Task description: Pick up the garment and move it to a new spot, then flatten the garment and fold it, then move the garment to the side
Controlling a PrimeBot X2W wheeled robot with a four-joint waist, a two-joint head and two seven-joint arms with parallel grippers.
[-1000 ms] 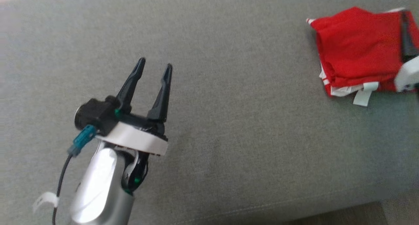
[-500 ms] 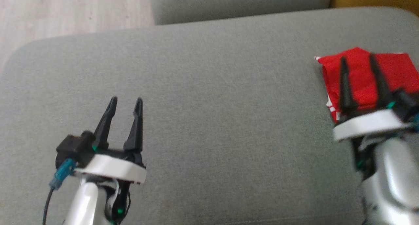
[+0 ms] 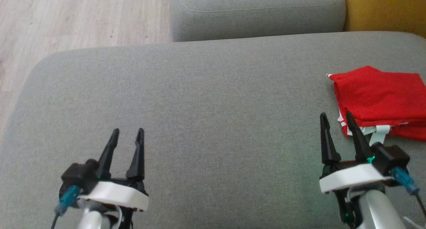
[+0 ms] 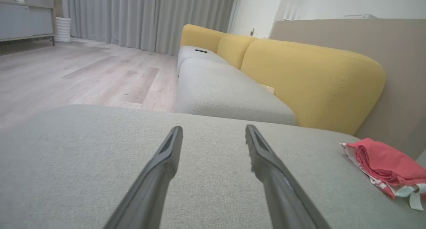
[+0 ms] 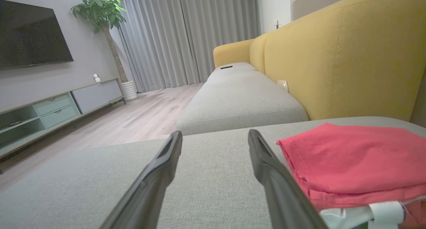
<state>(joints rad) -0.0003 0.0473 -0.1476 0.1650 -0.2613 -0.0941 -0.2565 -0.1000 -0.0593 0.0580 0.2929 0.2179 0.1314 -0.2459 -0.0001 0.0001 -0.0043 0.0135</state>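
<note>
Garment (image 3: 379, 96) cut off at head view's right edge; small dark item (image 4: 201, 50) on far seat (image 4: 193, 58) unidentifiable.

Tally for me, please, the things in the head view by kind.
Red garment: 1
Grey cushions: 2, near cushion and far cushion
Yellow backrest: 1
Tools: 2, left tool and right tool, both open
Total: 6

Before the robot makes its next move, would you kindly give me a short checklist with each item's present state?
1. Red garment folded: ok.
2. It lies at the right end of the grey cushion: ok.
3. Left tool open, empty: ok.
4. Right tool open, empty: ok.
5. Right tool clear of the garment's edge: ok.
6. White label tucked in: not ok, it sticks out.
</note>
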